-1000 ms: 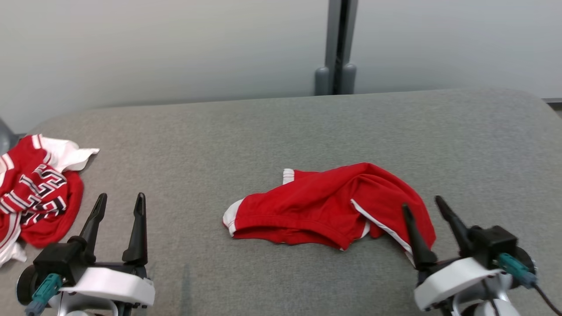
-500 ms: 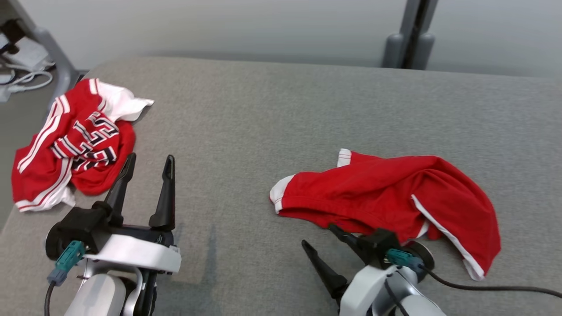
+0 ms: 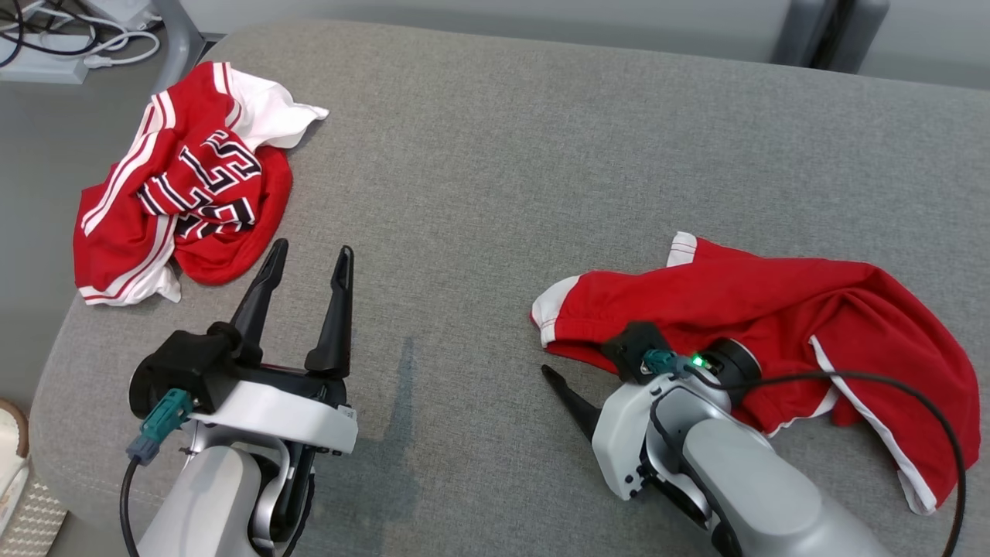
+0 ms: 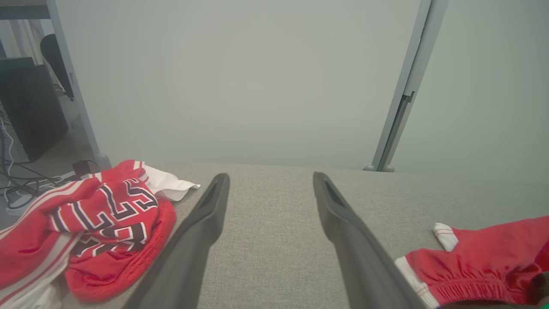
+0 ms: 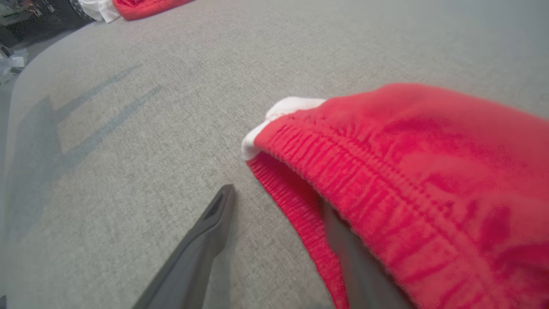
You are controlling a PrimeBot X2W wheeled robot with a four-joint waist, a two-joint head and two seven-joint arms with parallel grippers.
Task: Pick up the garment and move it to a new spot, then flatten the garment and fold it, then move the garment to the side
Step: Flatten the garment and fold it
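Garment (image 3: 773,302) waistband draped over one jaw, right tool (image 5: 276,199) spread wide

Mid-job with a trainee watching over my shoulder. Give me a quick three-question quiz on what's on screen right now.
1. True or false: the left claw is shut.
2. How do the right claw fingers stand at the red shorts?
A. Both rest on top of the fabric.
B. One is hidden beneath the waistband edge, and the other is out over the bare grey surface.
C. Both are far from the shorts.
3. How many garments lie on the grey surface?

Key:
1. False. It stands open and empty.
2. B.
3. Two, the red shorts and the lettered jersey.
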